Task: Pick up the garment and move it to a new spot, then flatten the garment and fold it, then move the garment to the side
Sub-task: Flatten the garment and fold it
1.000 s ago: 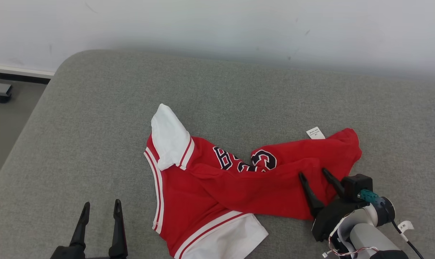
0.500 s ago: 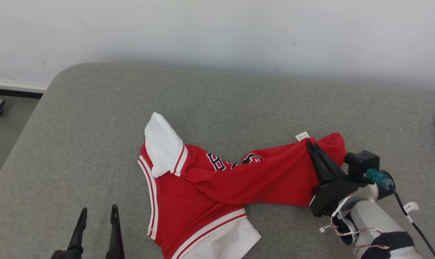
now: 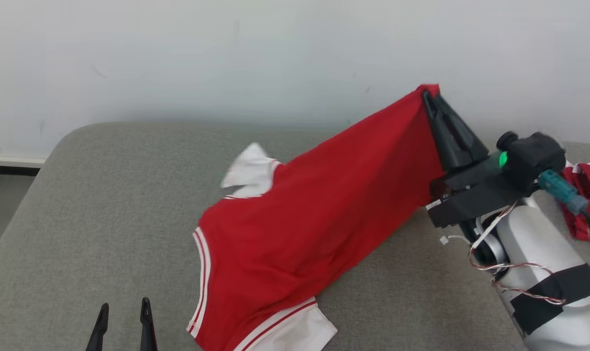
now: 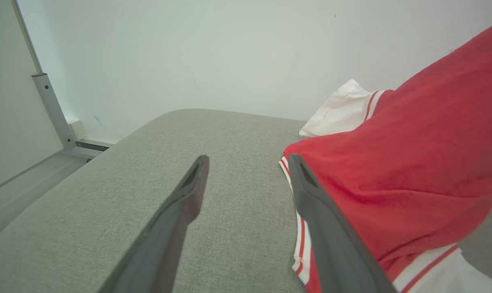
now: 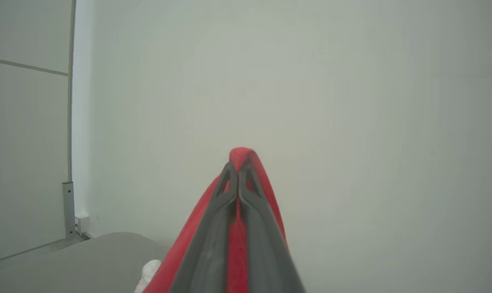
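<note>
A grey cushion (image 3: 105, 195) carries the work. Across it the red garment (image 3: 314, 214) is stretched in a slope. Its lower part, with 2 white sleeves, lies on the cushion, while 1 red corner is held high before the wall. That corner is pinched between the clenched jaws of the right gripper (image 3: 430, 97), and red cloth is seen poking past the tips in the right wrist view. The left gripper (image 3: 123, 306) is kept low at the near edge, jaws spread and empty, just beside the striped side. Another red cloth (image 3: 585, 195) lies at the far right.

Step 1, the pick-up, is judged to be in hand. Next, the garment must be raised clear and carried to a new spot without the pinch being lost.
</note>
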You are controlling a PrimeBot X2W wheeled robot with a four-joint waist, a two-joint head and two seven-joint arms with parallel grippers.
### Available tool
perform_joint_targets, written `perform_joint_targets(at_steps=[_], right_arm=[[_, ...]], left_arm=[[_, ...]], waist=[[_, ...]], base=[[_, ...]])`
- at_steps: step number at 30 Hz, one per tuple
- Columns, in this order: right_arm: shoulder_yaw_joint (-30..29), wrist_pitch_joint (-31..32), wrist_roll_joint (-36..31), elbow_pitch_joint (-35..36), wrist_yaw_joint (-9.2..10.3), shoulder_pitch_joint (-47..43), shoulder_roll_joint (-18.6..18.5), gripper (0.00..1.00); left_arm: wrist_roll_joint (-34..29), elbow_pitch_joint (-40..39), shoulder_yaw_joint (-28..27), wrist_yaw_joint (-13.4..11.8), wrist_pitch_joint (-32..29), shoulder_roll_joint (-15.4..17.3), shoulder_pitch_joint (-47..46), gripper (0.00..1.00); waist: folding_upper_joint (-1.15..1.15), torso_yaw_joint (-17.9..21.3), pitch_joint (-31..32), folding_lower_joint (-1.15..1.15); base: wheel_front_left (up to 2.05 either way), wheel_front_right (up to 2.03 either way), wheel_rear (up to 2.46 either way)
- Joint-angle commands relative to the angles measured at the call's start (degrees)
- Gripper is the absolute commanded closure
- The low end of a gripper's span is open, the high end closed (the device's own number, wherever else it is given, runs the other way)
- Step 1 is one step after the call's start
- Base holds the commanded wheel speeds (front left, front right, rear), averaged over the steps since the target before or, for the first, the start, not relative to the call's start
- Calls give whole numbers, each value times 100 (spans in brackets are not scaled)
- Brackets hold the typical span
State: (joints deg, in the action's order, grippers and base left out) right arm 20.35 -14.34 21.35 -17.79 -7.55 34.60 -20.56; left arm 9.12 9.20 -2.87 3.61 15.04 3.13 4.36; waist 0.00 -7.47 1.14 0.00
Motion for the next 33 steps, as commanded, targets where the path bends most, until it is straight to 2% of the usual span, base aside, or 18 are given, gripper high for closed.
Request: perform_joint_targets(at_steps=[1, 11, 17, 23, 33], right_arm=[[-19, 34, -35, 84, 15, 52, -29, 100], [-302, 594, -208, 1038, 16, 221, -46, 100], [-380, 827, -264, 1000, 15, 183, -83, 100], [-246, 800, -245, 104, 15, 531, -243, 100], [108, 577, -349, -2201, 15, 1608, -419, 100]], left_arm=[[-39, -22, -11, 22, 19, -17, 49, 0], [-15, -17, 13, 20, 19, -26, 52, 0], [60, 5, 133, 4, 19, -28, -87, 0], [174, 78, 424, -50, 19, -28, -304, 0], [310, 205, 968, -119, 19, -29, -660, 0]], waist=[[0, 42, 47, 0], [0, -3, 2, 0], [0, -142, -170, 0], [0, -395, -473, 0], [0, -879, -873, 0]], base=[[0, 0, 0], [0, 0, 0], [0, 0, 0], [0, 0, 0], [0, 0, 0]])
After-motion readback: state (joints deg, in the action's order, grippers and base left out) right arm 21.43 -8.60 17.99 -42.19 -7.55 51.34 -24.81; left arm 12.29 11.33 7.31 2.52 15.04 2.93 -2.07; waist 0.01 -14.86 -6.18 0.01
